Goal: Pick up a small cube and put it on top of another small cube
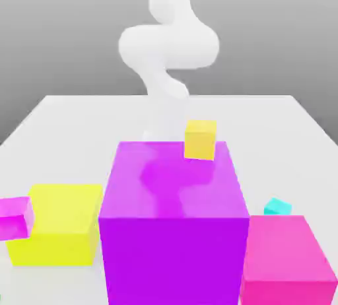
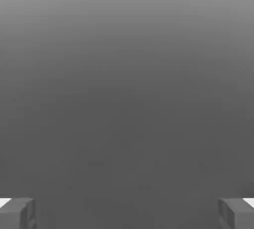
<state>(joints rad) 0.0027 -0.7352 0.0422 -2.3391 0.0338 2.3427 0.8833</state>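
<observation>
Right up front in the exterior view, the big purple cube dominates, sitting dead centre and blocking much of the table behind it. Tucked against its side on the exterior view's right is the big pink cube, a little lower than the purple one. Peeking out just behind that pink block's top edge is the small cyan cube, the task's piece, on the table near the purple cube's right flank, with only its upper part visible. Over on the exterior view's left, the big yellow cube sits beside the purple one, and a small magenta cube shows at the yellow block's left face, partly cut by the frame edge; whether they touch I can't tell. Farther back, a small yellow-orange cube shows at the purple cube's far top edge; whether it rests on top or stands behind, I can't tell. Beyond all that, the white arm rises at the far side of the table, its lower part hidden behind the purple block. In the hand view, the gripper has its two fingertips spread wide apart with nothing between them, facing plain grey
</observation>
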